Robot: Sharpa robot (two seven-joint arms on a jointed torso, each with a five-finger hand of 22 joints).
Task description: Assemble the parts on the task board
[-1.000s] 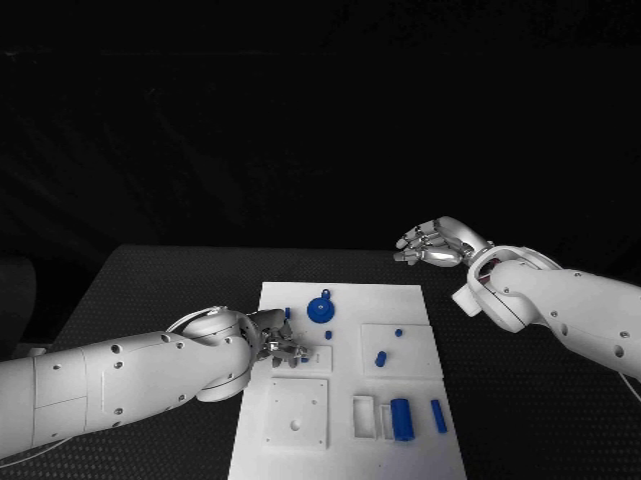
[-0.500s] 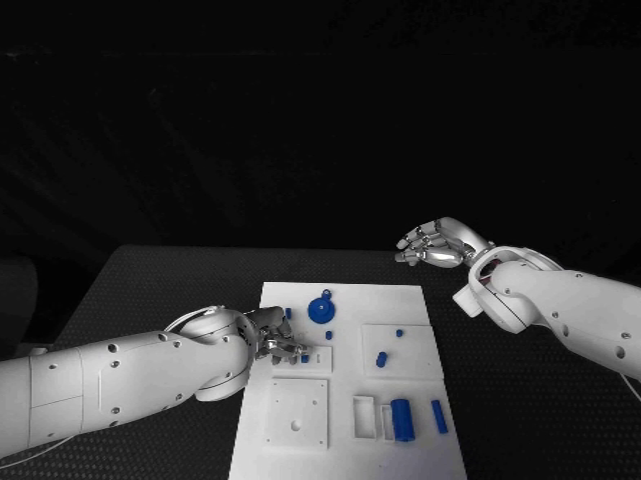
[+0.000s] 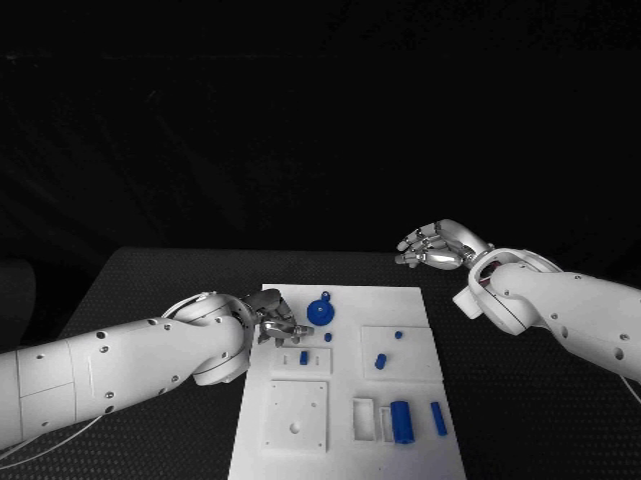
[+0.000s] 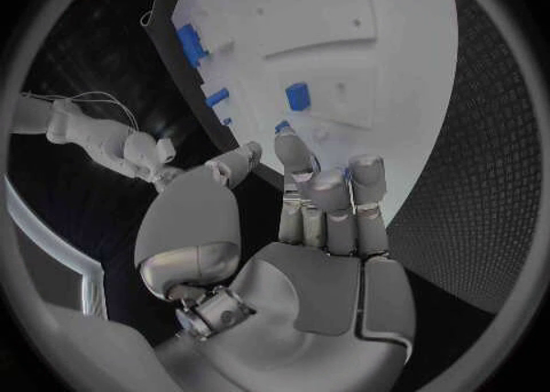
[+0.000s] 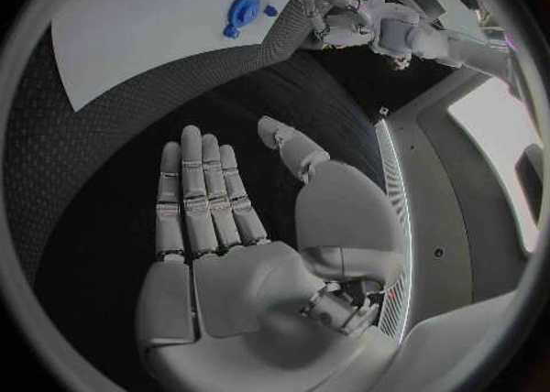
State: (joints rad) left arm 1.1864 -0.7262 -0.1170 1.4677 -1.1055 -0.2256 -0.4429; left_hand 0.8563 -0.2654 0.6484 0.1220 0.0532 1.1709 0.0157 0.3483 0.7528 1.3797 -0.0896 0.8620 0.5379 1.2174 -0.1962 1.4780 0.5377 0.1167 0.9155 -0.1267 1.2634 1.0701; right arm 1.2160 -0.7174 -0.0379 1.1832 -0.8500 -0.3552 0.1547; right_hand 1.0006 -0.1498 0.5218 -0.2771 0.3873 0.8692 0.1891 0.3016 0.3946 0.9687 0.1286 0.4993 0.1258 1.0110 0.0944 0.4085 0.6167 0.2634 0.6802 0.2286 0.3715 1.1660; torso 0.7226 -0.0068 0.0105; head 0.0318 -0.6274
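The white task board (image 3: pixel 414 300) lies in the middle of the table. At its far end sits a round blue knob (image 3: pixel 320 311), also seen from the right wrist (image 5: pixel 243 9). A short blue peg (image 3: pixel 304 357) stands in a small oblong plate (image 3: pixel 317 366) and shows in the left wrist view (image 4: pixel 298 96). My left hand (image 3: pixel 270 325) hovers at the board's left edge just beyond that plate, fingers apart and holding nothing (image 4: pixel 310 218). A small blue piece (image 4: pixel 280 125) lies on the board by its fingertips. My right hand (image 3: pixel 436 245) hangs above the table past the board's far right corner, flat and empty (image 5: pixel 218 218).
Nearer me on the board are a larger square plate (image 3: pixel 297 412), a white slot block (image 3: pixel 363 417), a thick blue cylinder (image 3: pixel 401 420) and a slim blue bar (image 3: pixel 438 416). Two small blue pieces (image 3: pixel 381 358) lie on the right-hand square. Black table (image 3: pixel 162 280) surrounds the board.
My left hand has drawn back from the small oblong plate toward the board's far left, and the blue peg it covered now stands free. The right hand has not moved.
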